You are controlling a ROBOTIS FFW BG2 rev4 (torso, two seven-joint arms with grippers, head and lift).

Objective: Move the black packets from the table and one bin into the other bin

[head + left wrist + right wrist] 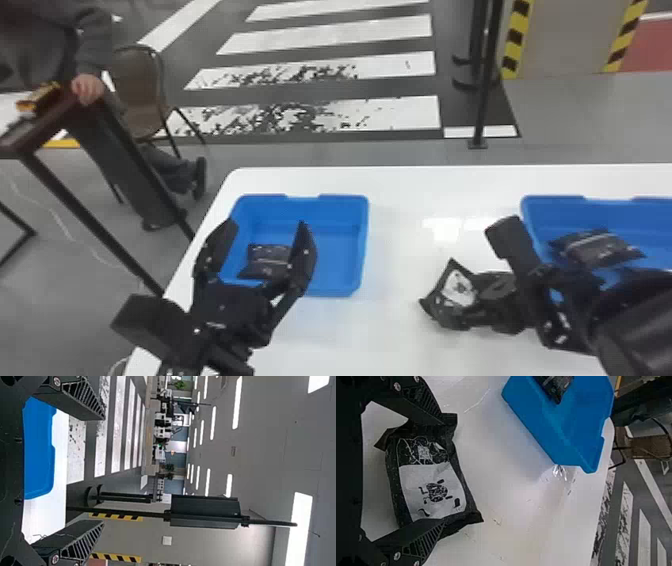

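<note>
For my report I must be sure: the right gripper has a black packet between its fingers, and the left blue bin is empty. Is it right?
Not quite: the left blue bin is not empty; a black packet lies in it, as the head view shows. The rest stands.

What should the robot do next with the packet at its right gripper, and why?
I'd probably carry the black packet a little toward the left bin, after closing the right gripper on it. The packet is lying between its open fingers and is between the two bins, not yet over either, and the left bin has visible space beside its own packet.
</note>
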